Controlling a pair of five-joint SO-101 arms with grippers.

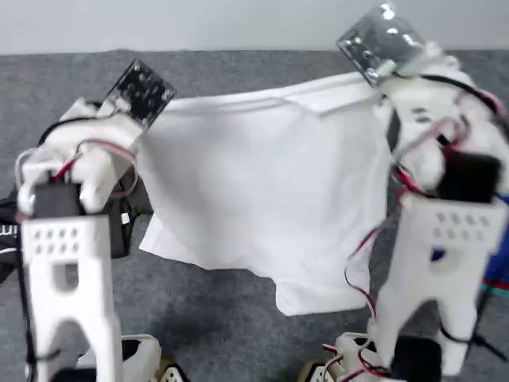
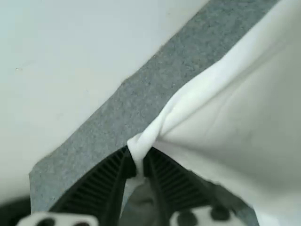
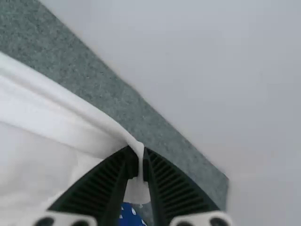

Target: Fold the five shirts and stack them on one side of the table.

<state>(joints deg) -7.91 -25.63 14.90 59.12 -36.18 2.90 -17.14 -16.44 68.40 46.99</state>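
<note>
A white shirt (image 1: pixel 270 183) hangs stretched between the two arms above the grey table (image 1: pixel 215 326), its lower hem resting on the surface. My left gripper (image 2: pixel 138 167) is shut on one upper corner of the shirt (image 2: pixel 225 127), at the left in the high view (image 1: pixel 147 107). At the right, my right gripper (image 3: pixel 138 165) is shut on the other upper corner, pinching the folded edge of the shirt (image 3: pixel 51 113); the high view shows it raised near the back wall (image 1: pixel 382 68).
The pale back wall (image 1: pixel 238 24) runs right behind the table's far edge, close to both grippers. Red and black cables (image 1: pixel 374 239) hang from the right arm. A blue object (image 1: pixel 497 270) lies at the right edge. Arm bases (image 1: pixel 64 318) stand along the front.
</note>
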